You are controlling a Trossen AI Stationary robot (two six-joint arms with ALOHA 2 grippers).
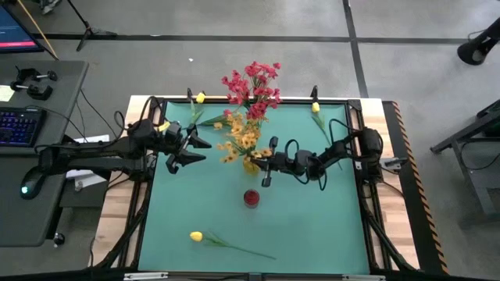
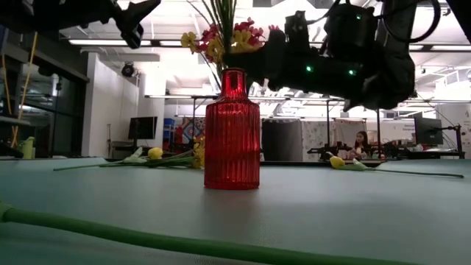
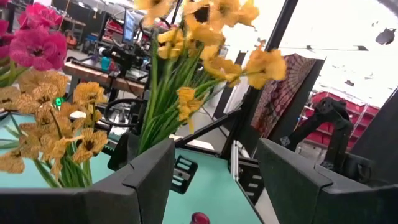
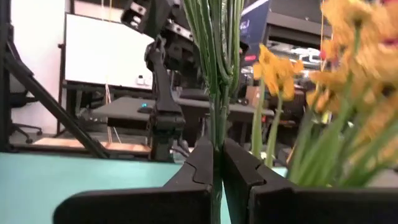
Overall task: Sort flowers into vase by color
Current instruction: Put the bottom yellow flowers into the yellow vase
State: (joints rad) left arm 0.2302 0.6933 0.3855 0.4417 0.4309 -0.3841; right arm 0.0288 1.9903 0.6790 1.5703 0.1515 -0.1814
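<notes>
My right gripper (image 1: 258,164) is shut on an upright bunch of flowers (image 1: 248,117), its blossoms (image 1: 254,84) orange-yellow. The bunch stands just to the far side of the red ribbed vase (image 1: 251,197), which stands upright on its base at mid-table. In the low view the stems (image 2: 224,33) line up above the vase mouth (image 2: 234,71). To the bunch's left my left gripper (image 1: 187,148) hovers open, holding nothing. Single yellow tulips lie flat at the near edge (image 1: 196,236), the far left (image 1: 201,97) and the far right (image 1: 316,108). My right gripper pinches several green stems (image 4: 217,134) of the bunch between its two fingers (image 4: 202,162). The fingers come about level from the table's right side and lie across the stems. The bunch stands upright with its blossoms above the fingers; the stems' lower ends do not show.
Black frame rails run round the teal table top (image 1: 312,234). A desk with a keyboard (image 1: 19,125) stands off the table's left side. The tulip at the near edge trails a long stem (image 1: 242,250) toward the right. A person (image 2: 360,140) sits in the room beyond.
</notes>
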